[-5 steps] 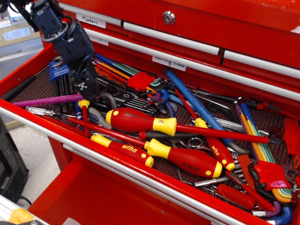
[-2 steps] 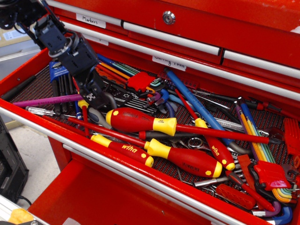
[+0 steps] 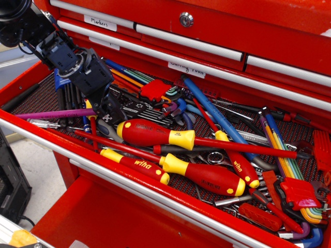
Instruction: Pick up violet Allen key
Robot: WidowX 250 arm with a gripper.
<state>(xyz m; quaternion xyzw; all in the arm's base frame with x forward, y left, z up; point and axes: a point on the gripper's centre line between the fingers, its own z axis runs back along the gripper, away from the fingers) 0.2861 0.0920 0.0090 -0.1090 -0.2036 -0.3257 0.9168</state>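
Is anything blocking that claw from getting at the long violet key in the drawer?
Nothing visible does. The gripper is right at the near end of the violet Allen key, which lies partly across other tools. A yellow-tipped screwdriver crowds that end.

the gripper [image 3: 111,109] has slid right and a touch lower in the left of the frame, its black body tipping over further. the violet allen key [image 3: 54,113] has shifted, its right end now up against the gripper's tip.
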